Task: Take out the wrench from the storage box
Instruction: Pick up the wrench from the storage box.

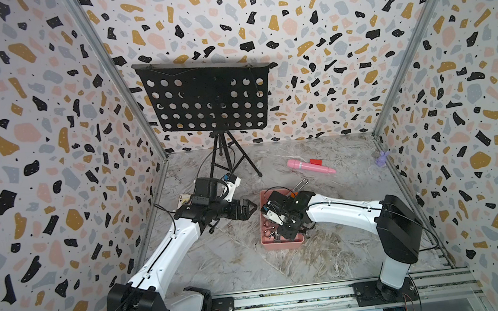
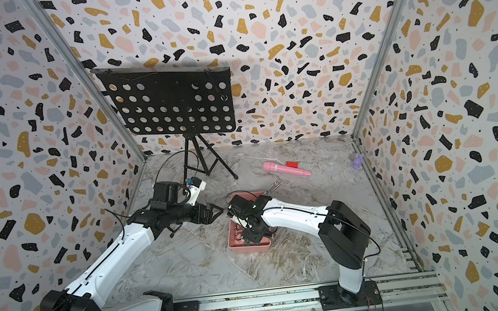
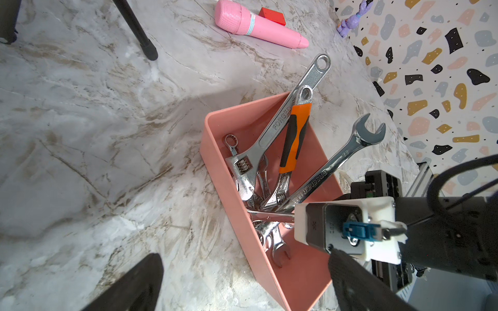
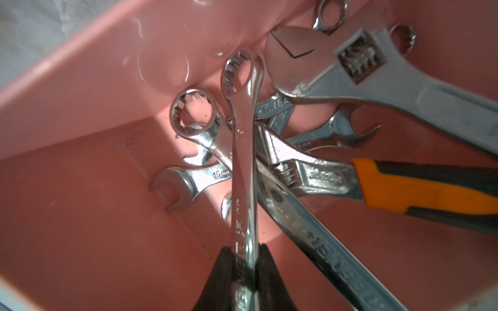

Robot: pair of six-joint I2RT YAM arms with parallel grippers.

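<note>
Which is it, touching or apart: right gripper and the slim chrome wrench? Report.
Touching. The right wrist view shows the right gripper clamped on the slim chrome wrench, fingers pressed against both sides of its shank.

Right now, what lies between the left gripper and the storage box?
Only a narrow strip of bare tabletop separates left gripper from storage box, in both top views.

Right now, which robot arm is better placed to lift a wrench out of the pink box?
The right. The right claw is down inside the salmon-pink plastic storage box, closed around a slim shiny steel wrench with a ring end. The left claw hangs open beside the box, gripping nothing.
</note>
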